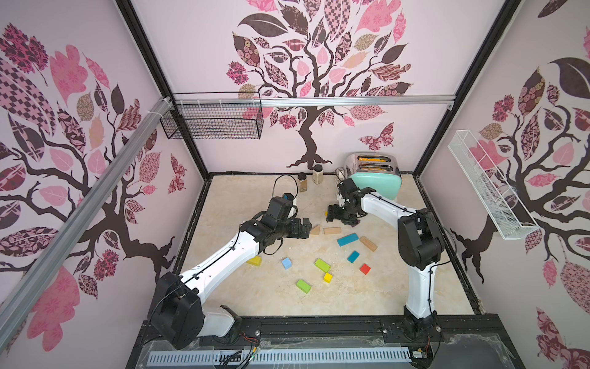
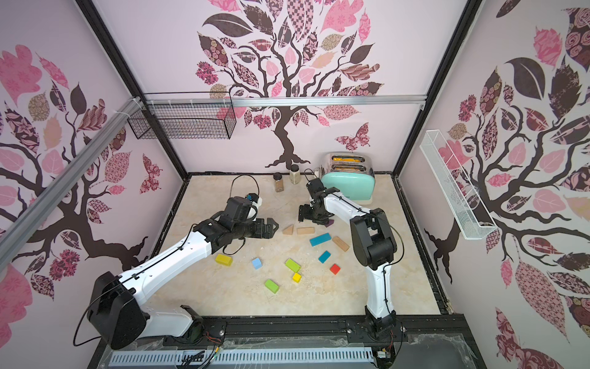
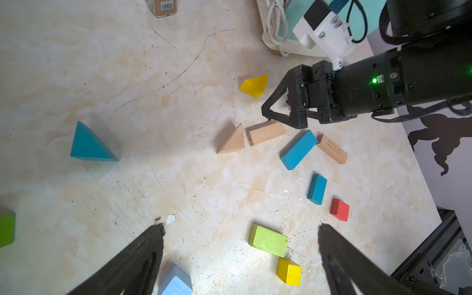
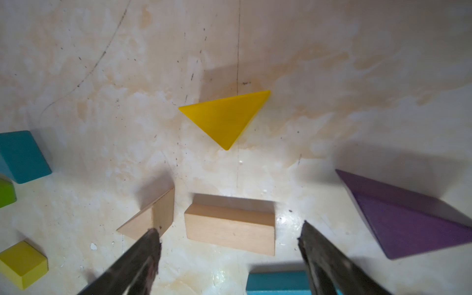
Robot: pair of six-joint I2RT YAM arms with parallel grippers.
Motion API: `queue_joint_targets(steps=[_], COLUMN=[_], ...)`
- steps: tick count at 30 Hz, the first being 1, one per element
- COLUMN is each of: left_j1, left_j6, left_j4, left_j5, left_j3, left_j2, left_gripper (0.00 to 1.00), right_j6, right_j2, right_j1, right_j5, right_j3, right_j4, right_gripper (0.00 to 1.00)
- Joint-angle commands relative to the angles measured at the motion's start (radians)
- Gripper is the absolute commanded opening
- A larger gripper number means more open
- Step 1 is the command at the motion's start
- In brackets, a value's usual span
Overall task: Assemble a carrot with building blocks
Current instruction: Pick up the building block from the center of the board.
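Landmark: plain wood brick [image 1: 332, 230], flat on the marbled table [image 1: 255, 300] mid-scene. A wood wedge [image 1: 315, 230] sits just beside the brick, small gap, not touching. Over the brick hangs the right gripper [image 4: 229, 235], jaws spread wide, one finger either side of the brick in the right wrist view, nothing gripped; cannot tell if a fingertip touches the brick's top edge. The left gripper [image 3: 240, 227] is wide open too, empty, pointing at the brick from the wood wedge's side, short of both. A yellow wedge [image 4: 224, 115] lies near the brick on its back-wall side; a purple wedge [image 4: 408, 219] near it too, under the right wrist. A long teal brick [image 1: 348, 239] lies near the brick on the robot-base side, a printed wood brick [image 1: 368, 243] just beyond. Further from the brick toward the base: small teal brick [image 1: 353, 256], red cube [image 1: 365, 269], green brick [image 1: 322, 265] with yellow cube [image 1: 328, 277] just beside it, second green brick [image 1: 303, 286], light blue block [image 1: 286, 263]. A yellow block [image 1: 254, 261] is well apart from the brick, partly under the left arm. A teal wedge [image 3: 89, 145], well apart from the brick, shows only in the wrist views. The toaster [image 1: 375, 174] and two spice jars [image 1: 317, 175] stand well behind the brick at the back wall.
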Motion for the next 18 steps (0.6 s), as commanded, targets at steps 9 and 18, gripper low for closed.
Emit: queue_joint_targets(steps=[9, 18], left_j1=[0.070, 0.078], left_j6=[-0.011, -0.009], left_j4=[0.031, 0.037], left_j5=[0.111, 0.116], left_j3=[0.015, -0.001], left_j2=[0.035, 0.032], left_gripper=[0.98, 0.98], right_j6=[-0.013, -0.019], right_j2=[0.034, 0.067], right_j1=[0.068, 0.090], right_j5=[0.122, 0.142], right_j3=[-0.013, -0.030], right_j4=[-0.026, -0.025], right_gripper=[0.94, 0.91])
